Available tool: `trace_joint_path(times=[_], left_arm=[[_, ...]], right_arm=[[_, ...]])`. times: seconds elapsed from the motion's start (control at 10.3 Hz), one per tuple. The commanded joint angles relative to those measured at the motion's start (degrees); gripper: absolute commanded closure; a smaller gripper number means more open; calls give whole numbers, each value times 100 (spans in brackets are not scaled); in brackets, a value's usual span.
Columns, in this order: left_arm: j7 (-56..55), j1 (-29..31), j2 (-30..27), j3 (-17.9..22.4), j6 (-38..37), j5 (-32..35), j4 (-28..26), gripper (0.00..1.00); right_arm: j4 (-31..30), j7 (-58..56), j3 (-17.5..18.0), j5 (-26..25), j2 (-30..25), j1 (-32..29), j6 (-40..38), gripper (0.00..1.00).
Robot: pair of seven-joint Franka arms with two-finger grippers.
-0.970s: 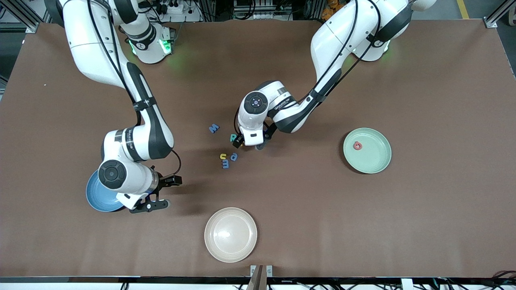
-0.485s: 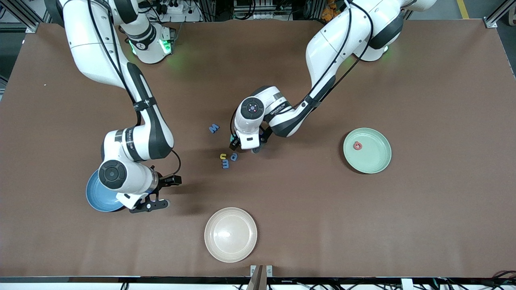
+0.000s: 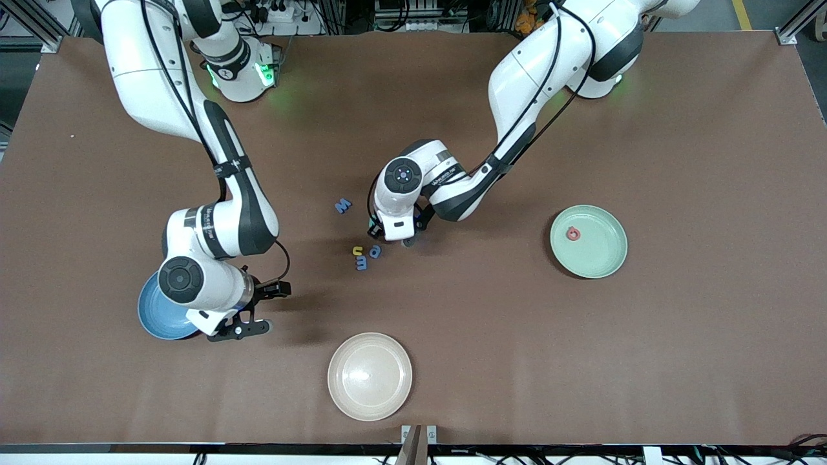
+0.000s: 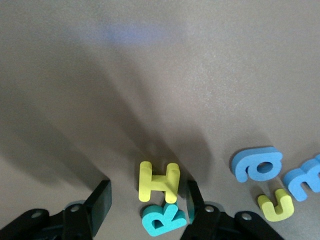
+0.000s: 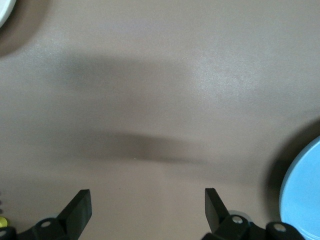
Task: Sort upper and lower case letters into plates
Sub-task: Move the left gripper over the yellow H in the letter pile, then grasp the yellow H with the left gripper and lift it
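My left end effector [image 4: 147,212] straddles the teal R [image 4: 164,219], fingers half-wide, not yet gripping — low to pinch it. My right end effector [image 5: 147,207] waits wide beside the blue plate [image 5: 303,192].

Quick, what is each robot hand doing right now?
Left gripper: open, fingers either side of the teal R and yellow H, holding nothing.
Right gripper: open, empty, beside the blue plate.

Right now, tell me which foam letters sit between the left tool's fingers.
The yellow H and the teal R touching it. They lie between the left tool's fingers; the blue a, yellow u and blue m lie outside them.
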Motion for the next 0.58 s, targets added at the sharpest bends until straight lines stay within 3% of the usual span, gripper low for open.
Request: trace_joint_path(times=[0.0,0.48], left_arm=[[46,-65,120,118,-23,-130,154,35],[55,-21,85,171,-41,-139,145,35]], right_arm=[[-112,11,-4,-67,-99,36,-13,0],[-86,369,14,-49,-99,290,39,0]])
